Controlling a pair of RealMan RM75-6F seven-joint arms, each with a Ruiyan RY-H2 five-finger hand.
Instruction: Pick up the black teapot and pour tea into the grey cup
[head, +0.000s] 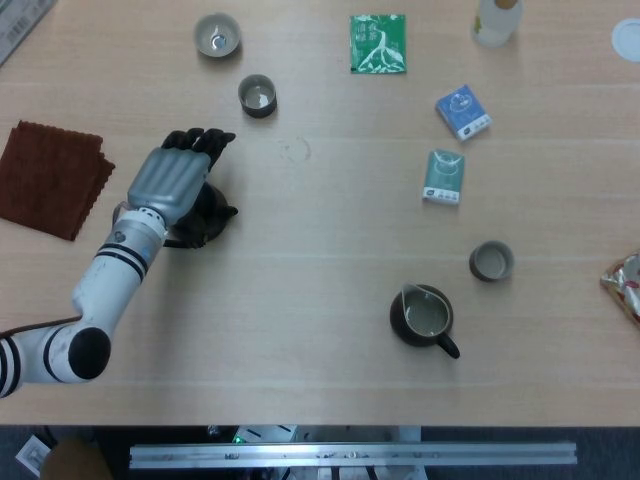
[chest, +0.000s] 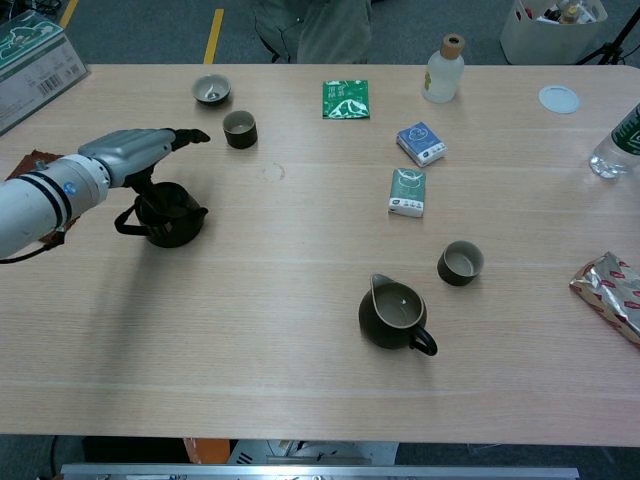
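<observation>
One teapot (chest: 168, 215), left of frame: rigid, likely heavy, breakable; take by handle. Left hand (head: 172, 182) above it, grasp unclear.

brown cloth (head: 52, 178), green packet (head: 378, 43), dark pitcher (head: 423, 317)

Bright, even overhead light fills both sharp views, leaving only a soft shadow under the fingers (chest: 190, 136).

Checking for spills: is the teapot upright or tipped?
Upright. In the chest view the teapot stands on the table under the left hand.
</observation>
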